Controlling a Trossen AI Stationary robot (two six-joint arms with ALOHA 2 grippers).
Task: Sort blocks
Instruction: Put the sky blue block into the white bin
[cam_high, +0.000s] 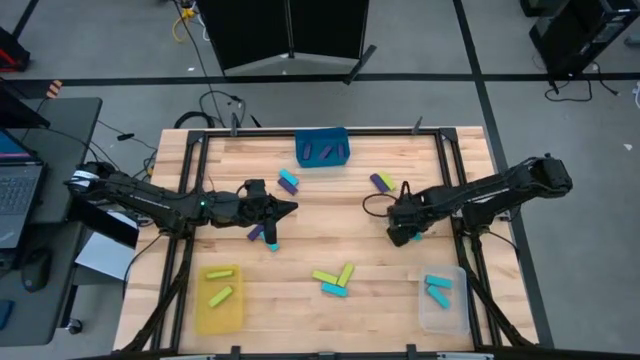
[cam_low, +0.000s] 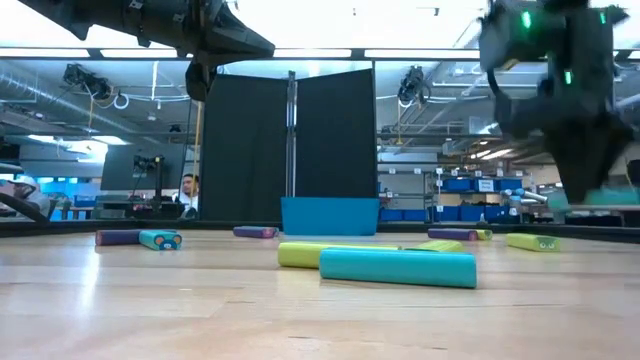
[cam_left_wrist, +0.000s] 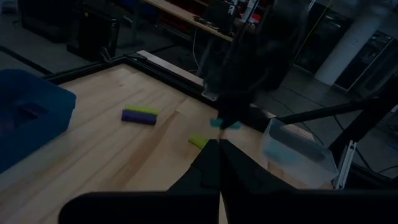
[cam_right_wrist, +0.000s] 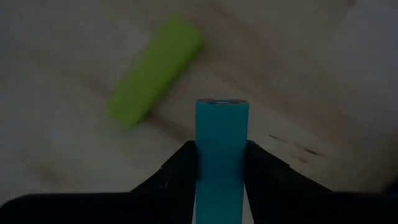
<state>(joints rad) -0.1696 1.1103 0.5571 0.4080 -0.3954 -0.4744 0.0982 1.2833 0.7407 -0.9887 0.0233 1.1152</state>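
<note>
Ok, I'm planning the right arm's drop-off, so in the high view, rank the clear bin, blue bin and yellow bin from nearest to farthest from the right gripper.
From the right gripper, shut on a cyan block:
1. Clear bin, at the table's front right corner.
2. Blue bin, at the back edge, middle.
3. Yellow bin, at the front left corner.

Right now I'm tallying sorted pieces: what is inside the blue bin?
Inside the blue rectangular bin the high view shows three purple oblong blocks. From the low view its front wall covers them.
</note>
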